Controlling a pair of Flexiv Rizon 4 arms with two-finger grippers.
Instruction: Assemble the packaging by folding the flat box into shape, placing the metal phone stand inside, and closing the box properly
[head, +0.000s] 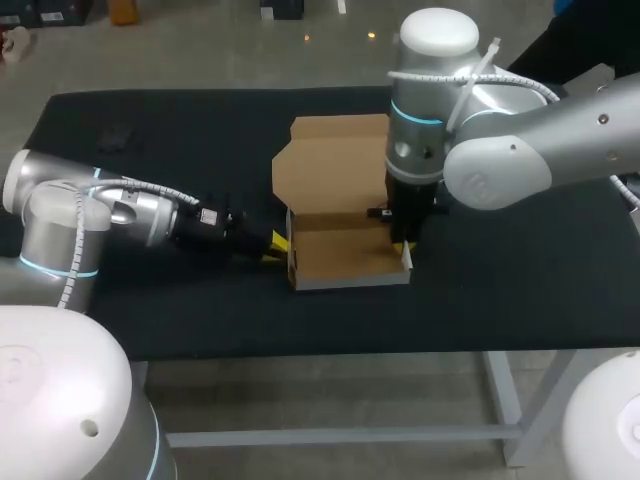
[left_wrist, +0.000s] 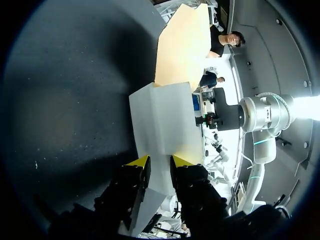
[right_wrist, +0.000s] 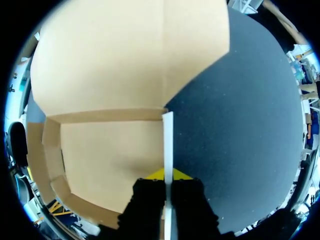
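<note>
At the upper left of the head view, a small dark thing (head: 114, 134) lies on the black surface (head: 180, 310). It is too small for me to tell what it is. I see no phone stand that I can be sure of.

A little lower, my left claw (head: 277, 243) comes in from the left side. It is still part open around the left wall of the box (head: 340, 255). In the left wrist view, the pale wall fills the gap between my yellow tips.

The box sits in the middle of the head view, partly folded. Its walls stand up and its lid (head: 335, 160) lies open and flat behind it. Nothing is inside the box that I can see.

On the right, my right claw (head: 404, 252) points down and pinches the right wall. In the right wrist view, the thin wall edge runs straight between my two fingers.

I think the box is light, thin cardboard. It would bend easily and could crush or slide if I squeeze or push hard. I think the best places to hold it are the walls near the folds, where it is stiffest.
</note>
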